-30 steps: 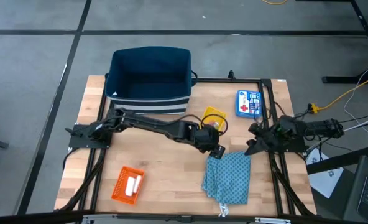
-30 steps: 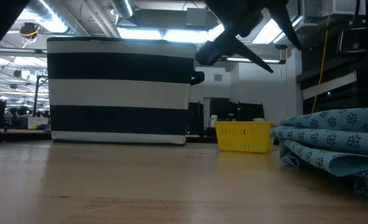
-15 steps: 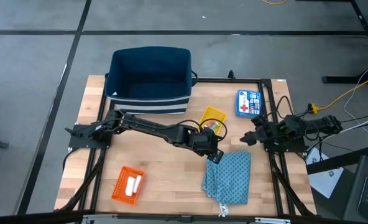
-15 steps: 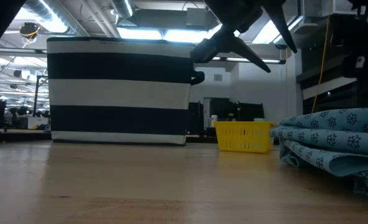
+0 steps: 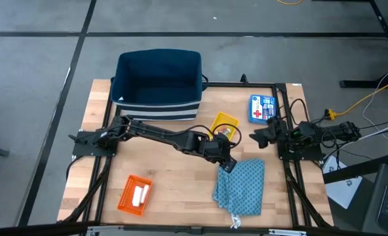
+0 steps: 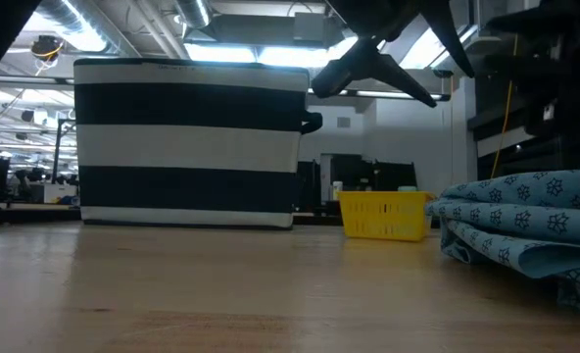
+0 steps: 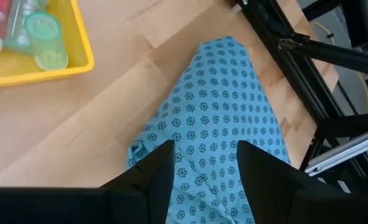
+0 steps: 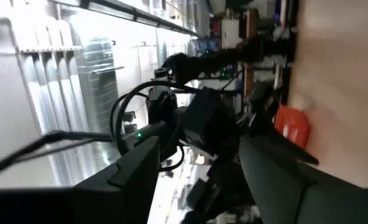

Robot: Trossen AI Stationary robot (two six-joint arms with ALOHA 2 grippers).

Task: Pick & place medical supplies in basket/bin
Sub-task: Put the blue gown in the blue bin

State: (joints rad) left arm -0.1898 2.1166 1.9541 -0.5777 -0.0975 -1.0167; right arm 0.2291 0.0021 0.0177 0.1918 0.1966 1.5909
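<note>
Moved: right arm swung inward | left pincer (image 7: 202, 168) open, above teal cloth's (image 7: 227, 118) corner

Robotics lab/workshop: concrete floor (image 5: 37, 78), ceiling strip lights (image 6: 241, 51), equipment racks.

A wooden table (image 5: 161, 187) carries bin (image 5: 158, 85), trays (image 5: 134, 194), box (image 5: 262, 109), cloth (image 5: 241, 187).
</note>
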